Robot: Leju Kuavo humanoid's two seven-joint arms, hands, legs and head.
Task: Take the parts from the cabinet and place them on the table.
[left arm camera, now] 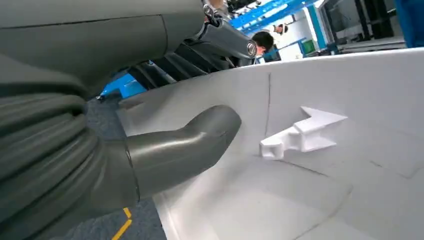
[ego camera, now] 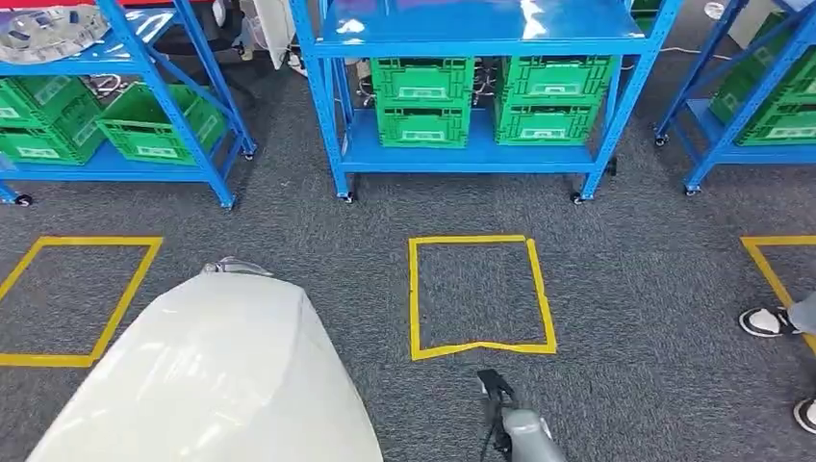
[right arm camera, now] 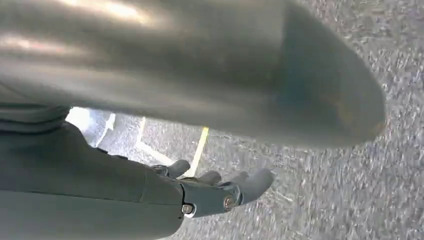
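Large white part (ego camera: 216,375) gripped by left hand (left arm camera: 150,150), thumb pressed on its inner wall. Right hand (right arm camera: 220,192) hanging free, fingers loosely apart. Risk of slipping: smooth, bulky shell.

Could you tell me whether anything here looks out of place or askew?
One small thing: the yellow tape square on the carpet is uneven, its near edge kinked rather than straight. Otherwise the green crates sit tidily on the blue rack, and the left hand holds the white part.

Cut-offs and hidden bits
White part (ego camera: 216,375) runs off bottom edge, hides left hand; person's shoes (ego camera: 767,321) cropped at right; right-wrist thumb (right arm camera: 210,65) blurred.
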